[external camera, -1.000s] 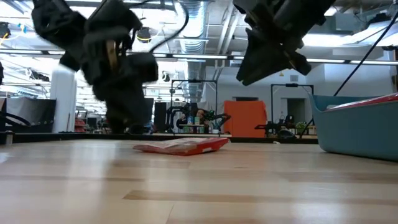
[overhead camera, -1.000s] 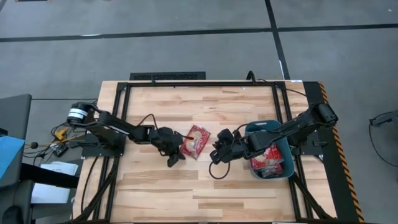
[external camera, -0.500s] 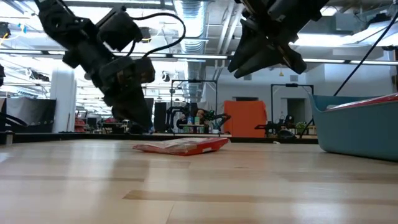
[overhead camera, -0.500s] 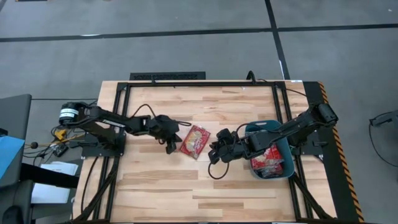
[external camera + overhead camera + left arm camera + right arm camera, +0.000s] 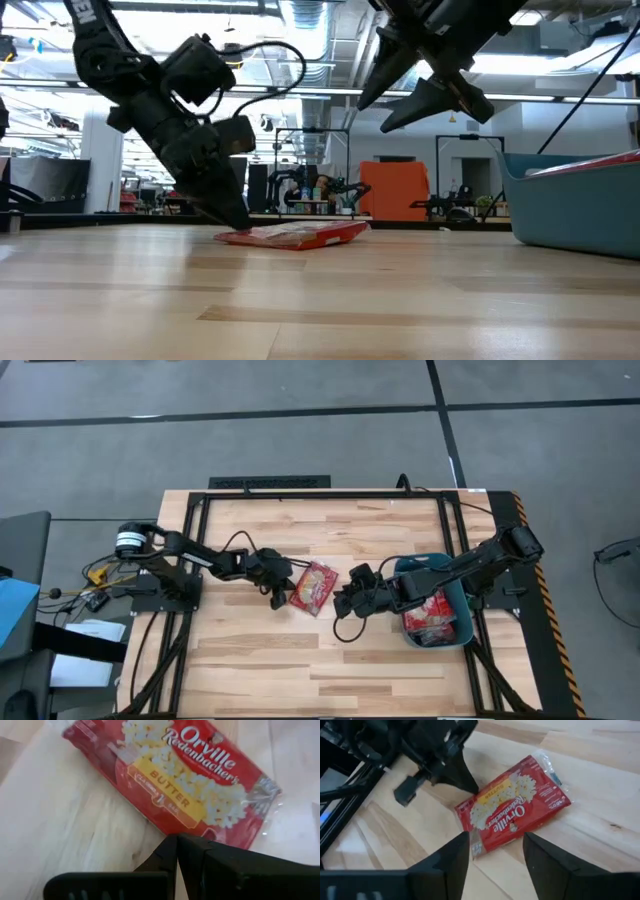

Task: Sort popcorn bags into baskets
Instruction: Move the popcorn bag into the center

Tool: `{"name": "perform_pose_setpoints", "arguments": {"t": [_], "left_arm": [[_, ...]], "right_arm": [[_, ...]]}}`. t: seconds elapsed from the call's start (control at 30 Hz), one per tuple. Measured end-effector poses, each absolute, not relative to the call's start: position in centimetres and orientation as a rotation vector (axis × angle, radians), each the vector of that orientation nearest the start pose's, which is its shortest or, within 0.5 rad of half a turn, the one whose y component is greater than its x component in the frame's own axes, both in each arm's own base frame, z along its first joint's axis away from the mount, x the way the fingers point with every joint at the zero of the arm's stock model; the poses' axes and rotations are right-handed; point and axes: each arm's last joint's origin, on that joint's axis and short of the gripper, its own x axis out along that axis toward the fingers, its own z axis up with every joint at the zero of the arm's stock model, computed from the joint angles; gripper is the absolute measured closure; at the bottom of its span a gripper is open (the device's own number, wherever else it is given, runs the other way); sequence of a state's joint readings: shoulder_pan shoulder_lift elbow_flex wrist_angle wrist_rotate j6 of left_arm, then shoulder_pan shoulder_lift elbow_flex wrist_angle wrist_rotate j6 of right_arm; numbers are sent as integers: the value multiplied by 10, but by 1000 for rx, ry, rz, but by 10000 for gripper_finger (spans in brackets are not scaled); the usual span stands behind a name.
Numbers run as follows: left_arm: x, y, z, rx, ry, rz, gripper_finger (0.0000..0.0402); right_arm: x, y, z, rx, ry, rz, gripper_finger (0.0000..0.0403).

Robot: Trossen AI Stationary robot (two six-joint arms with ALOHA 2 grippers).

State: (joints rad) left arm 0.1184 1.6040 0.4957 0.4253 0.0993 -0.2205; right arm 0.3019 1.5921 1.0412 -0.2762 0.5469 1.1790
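Observation:
One red popcorn bag (image 5: 313,586) lies flat on the wooden table between the two arms, also seen as the bag (image 5: 295,236) in the low view, the bag (image 5: 180,785) and the bag (image 5: 512,815). My left gripper (image 5: 281,594) is shut, its tip down at the bag's left edge. My right gripper (image 5: 344,603) hovers open above the table just right of the bag, as the right gripper (image 5: 495,865) shows. The teal basket (image 5: 420,564) on the right holds several red bags (image 5: 432,618). My left gripper (image 5: 177,839) has its shut fingertips against the bag's left long edge (image 5: 165,827), near the middle of that edge. The fingers slant down from the table's left side, their tips at table height (image 5: 240,226). The bag lies flat on the table.
The basket's wall (image 5: 570,215) stands at the right side of the table, behind my right arm. A black frame (image 5: 320,493) runs around the tabletop. Bare wood (image 5: 300,660) lies toward the near edge. Cables trail from both arms.
My left gripper has drawn back a little toward the table's left and far side, then tipped down until its tip came to the bag's left edge. My right gripper has edged left toward the bag. The bag has stayed in place.

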Motion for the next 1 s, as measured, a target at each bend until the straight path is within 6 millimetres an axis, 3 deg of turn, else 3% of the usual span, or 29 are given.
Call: {"name": "perform_pose_setpoints", "arguments": {"t": [0.3,0.57,0.67,1.0], "left_arm": [[266,30,111,-259,678,112,401],[265,29,98,-290,735,126,402],[266,29,99,-295,732,115,402],[265,28,133,-280,622,94,401]], "right_arm": [[319,80,219,815,508,-661,194],[342,81,164,944,625,-709,195],[352,80,153,988,649,-693,190],[360,76,142,993,670,-755,196]]}}
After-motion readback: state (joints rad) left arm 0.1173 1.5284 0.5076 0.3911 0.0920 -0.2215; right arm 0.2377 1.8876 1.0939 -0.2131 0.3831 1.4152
